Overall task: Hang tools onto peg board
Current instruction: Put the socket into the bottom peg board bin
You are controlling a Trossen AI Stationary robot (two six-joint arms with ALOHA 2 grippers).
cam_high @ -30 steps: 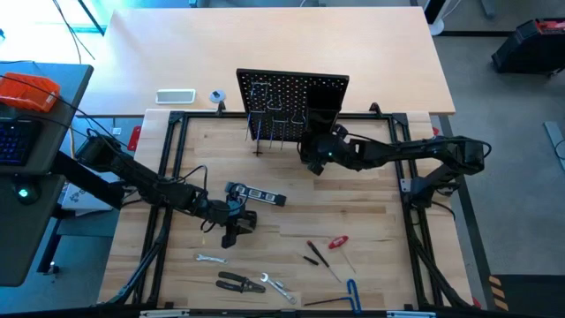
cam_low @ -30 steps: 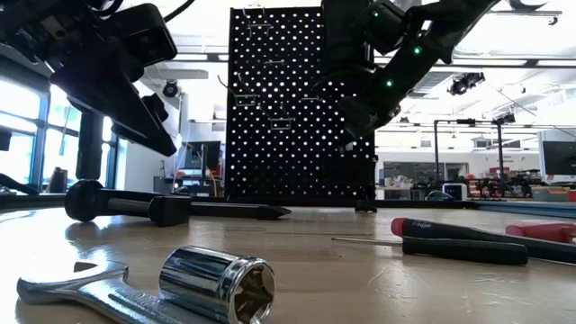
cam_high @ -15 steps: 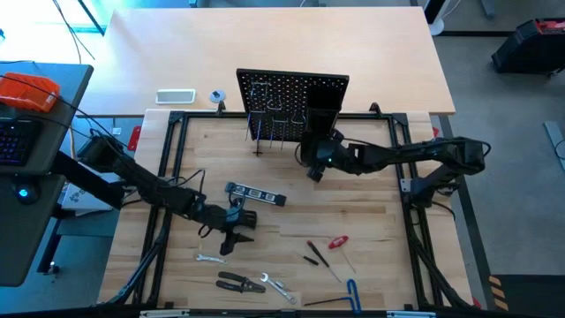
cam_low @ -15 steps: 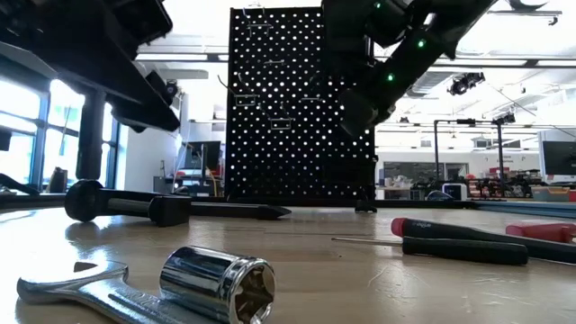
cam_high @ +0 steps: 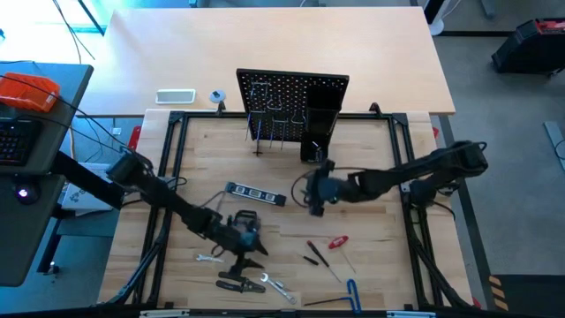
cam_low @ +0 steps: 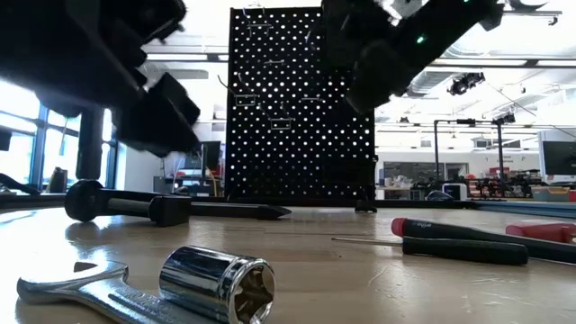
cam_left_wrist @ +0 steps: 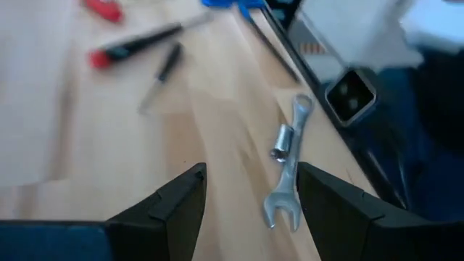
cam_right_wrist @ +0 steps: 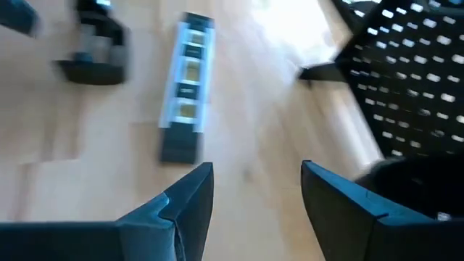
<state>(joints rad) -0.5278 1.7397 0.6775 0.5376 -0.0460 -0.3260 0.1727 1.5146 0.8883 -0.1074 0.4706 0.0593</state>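
Tools Lie on the Wood While Both Hands Hang Empty

Across the middle of the pictures lies the wooden surface [cam_high: 371, 238], the largest thing, framed by dark rails. At its far edge, near the middle, the peg board [cam_high: 291, 97] stands upright, black and full of holes, with thin metal hooks on it and a black box-shaped holder [cam_high: 320, 124] on its right side. In the low view the board rises straight behind the tools.

Both arms reach over the surface. The left hand [cam_high: 244, 250] is above the near-left part, over the wrenches and pliers; its fingers are spread and nothing is between them, as the left wrist view shows. The right hand [cam_high: 315, 196] is above the centre, a little in front of the holder; its fingers are also spread and empty.

The dark level [cam_high: 255, 193] lies flat left of centre, between the two hands. Near the near edge lie the black-handled pliers [cam_high: 240, 283], one silver wrench [cam_high: 279, 289] beside them, and a second wrench [cam_high: 209, 259] toward the left. A shiny socket [cam_low: 219, 283] rests against a wrench in the low view. Right of centre lie the red-handled screwdriver [cam_high: 338, 242] and two dark screwdrivers [cam_high: 316, 252]. The blue-handled hex key [cam_high: 353, 294] lies at the near edge.
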